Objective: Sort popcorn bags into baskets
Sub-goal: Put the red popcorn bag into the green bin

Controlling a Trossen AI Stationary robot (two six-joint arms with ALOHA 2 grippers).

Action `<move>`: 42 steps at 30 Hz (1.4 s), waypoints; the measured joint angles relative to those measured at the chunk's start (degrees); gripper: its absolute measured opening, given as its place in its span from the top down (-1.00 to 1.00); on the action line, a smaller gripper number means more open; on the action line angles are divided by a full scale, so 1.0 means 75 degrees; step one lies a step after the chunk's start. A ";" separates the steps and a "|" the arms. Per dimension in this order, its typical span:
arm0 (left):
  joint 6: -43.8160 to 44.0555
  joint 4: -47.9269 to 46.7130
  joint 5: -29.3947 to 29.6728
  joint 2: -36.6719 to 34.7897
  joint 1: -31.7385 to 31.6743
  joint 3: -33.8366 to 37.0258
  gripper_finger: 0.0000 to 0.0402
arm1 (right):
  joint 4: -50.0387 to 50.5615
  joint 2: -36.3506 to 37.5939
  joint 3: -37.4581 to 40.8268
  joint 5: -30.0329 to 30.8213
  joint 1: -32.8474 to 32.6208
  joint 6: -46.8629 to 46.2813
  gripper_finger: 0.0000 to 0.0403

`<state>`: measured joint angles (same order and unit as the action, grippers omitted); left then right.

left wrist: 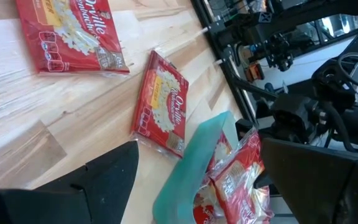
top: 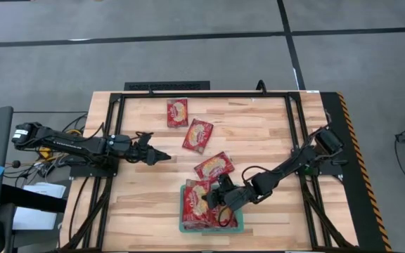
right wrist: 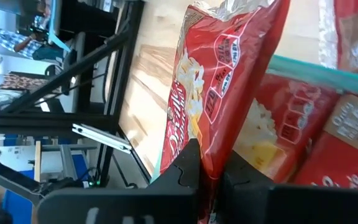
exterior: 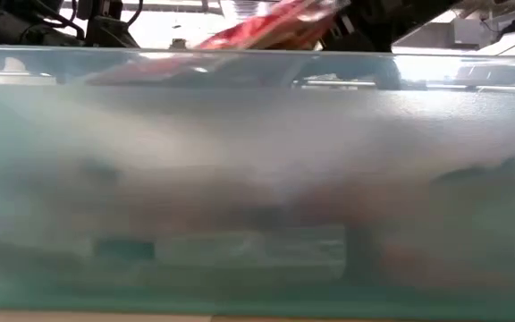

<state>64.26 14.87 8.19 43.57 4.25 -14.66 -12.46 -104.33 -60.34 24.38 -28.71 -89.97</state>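
Observation:
The teal tray (top: 183, 226) sits near the table's near edge, and several red popcorn bags (top: 201, 214) lie in it. Three more bags lie flat on the wood: one far (top: 177, 112), one in the middle (top: 197, 135), and one (top: 213, 166) just beyond the tray. My right gripper (top: 220, 199) hovers over the tray, shut on another bag (right wrist: 229, 81). My left gripper (top: 162, 156) is open over bare wood to the left of the bags and touches nothing. In the low view the tray wall (exterior: 257, 179) fills the picture, with a red bag (exterior: 275, 22) showing above it. My right gripper pinches a popcorn bag between its two fingers at the bag's edge (right wrist: 211, 163). It reaches in from the table's right, slanting down. The bag stands on edge and stretches away from the fingers over the tray rim (right wrist: 316, 70) and the bags inside.
A black metal frame (top: 202, 93) runs around the wooden table top. The tray (left wrist: 197, 155) and the nearest loose bag (left wrist: 163, 106) show ahead of my left gripper (left wrist: 197, 149). Bare wood lies left of the tray and on the table's right half.

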 joint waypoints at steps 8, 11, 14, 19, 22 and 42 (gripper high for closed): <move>0.0001 -0.0003 0.0006 0.0003 0.0000 0.0000 -0.61 | 0.0397 -0.0011 -0.0310 0.0105 -0.0077 0.0230 0.85; -0.0001 -0.0004 0.0003 0.0003 -0.0001 0.0000 -0.61 | 0.0392 -0.0003 -0.0379 0.0280 -0.0114 0.0238 0.85; -0.0002 -0.0006 0.0000 0.0003 0.0000 0.0000 -0.61 | 0.0450 -0.0009 -0.0370 0.0333 -0.0137 0.0179 0.85; 0.0001 -0.0006 -0.0046 0.0006 0.0000 0.0000 -0.61 | -0.0030 -0.0212 -0.0474 0.0767 -0.0326 0.0057 0.85; 0.0016 -0.0017 -0.0051 0.0006 0.0000 0.0000 -0.61 | 0.0173 -0.0337 -0.0857 0.0524 -0.0338 0.0177 0.85; 0.0033 -0.0143 -0.0119 -0.0009 -0.0002 0.0003 -0.62 | 0.2874 -0.0510 -0.2019 -0.0068 -0.0125 0.0206 0.78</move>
<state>64.51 13.80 7.29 43.51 4.23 -14.63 9.10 -108.16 -75.48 23.87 -29.65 -88.42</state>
